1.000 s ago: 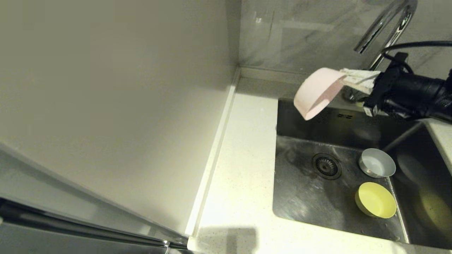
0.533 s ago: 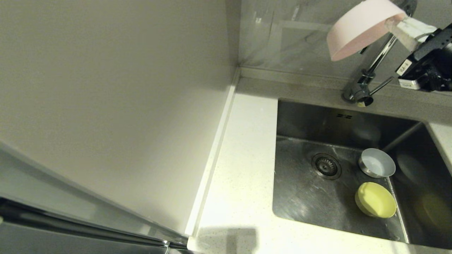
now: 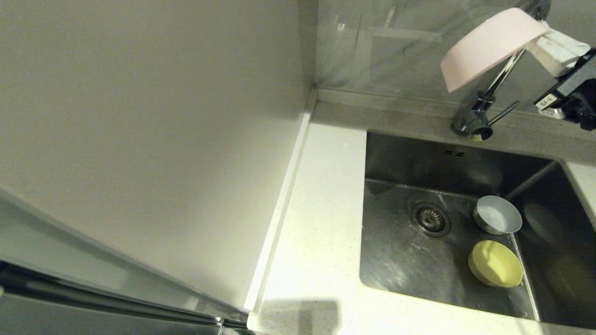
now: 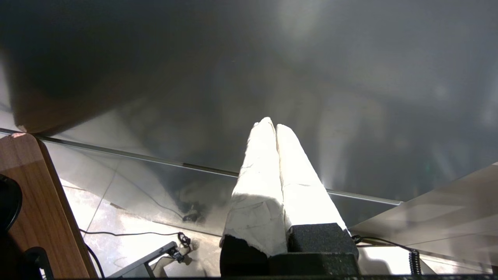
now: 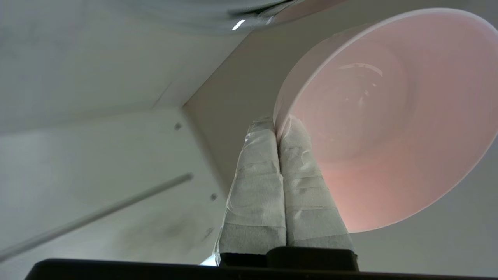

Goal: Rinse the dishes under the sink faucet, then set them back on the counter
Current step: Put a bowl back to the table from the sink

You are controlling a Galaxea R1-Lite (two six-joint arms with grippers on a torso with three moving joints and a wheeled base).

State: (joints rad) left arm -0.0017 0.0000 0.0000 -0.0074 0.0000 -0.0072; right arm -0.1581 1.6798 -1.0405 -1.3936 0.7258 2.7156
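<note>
The pink bowl [image 3: 489,44] has gone from hanging low over the back edge of the sink [image 3: 396,260] a second ago to riding high in front of the faucet [image 3: 484,116], covering most of its gooseneck. Over the last half second it has dipped slightly and tipped, so its underside faces the head camera and its opening turns away, toward the wrist. No water is visible running. I judge this a lift-and-turn, either to shake the bowl out or to start carrying it off; the white bench to the right of the basin is where it should end up.

The right gripper [image 3: 547,42] reaches in from the right edge of the head view, wrist rolled and angled upward, its taped fingers [image 5: 295,171] pressed together on the bowl's rim, one inside and one outside the wall.

The yellow-green bowl [image 3: 496,263] and the light grey bowl [image 3: 497,215] sit upright on the sink floor, close beside each other, right of the drain [image 3: 430,218].

The left gripper [image 4: 275,128] is parked away from the sink, its fingers together on nothing.
</note>
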